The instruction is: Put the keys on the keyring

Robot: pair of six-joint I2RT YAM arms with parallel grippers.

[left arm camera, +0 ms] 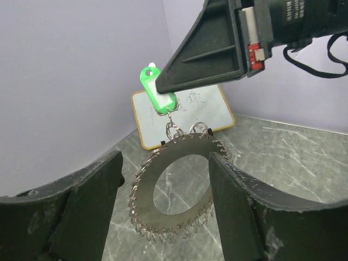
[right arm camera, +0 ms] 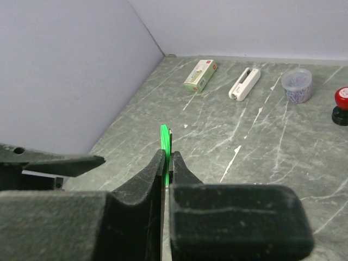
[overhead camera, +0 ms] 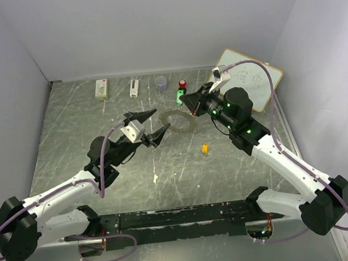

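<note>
Tabletop point(overhead camera: 125, 168): grey, scratched | whiteboard point(overhead camera: 260, 87), upper right of top view: scrawl unreadable | keyring point(left arm camera: 185, 148), centre: best steadied while tag's small loop threads onto rim, slowly | left claw point(overhead camera: 160, 119): wide apart, just left of keyring | right claw point(right arm camera: 167, 159): pinching green key point(left arm camera: 152, 89) above keyring | yellow key point(overhead camera: 205, 147): loose, lower right of keyring

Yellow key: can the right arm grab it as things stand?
Probably not yet. The right gripper is shut on the green key, so it has no free grip. The yellow key itself lies uncovered on the table.
</note>
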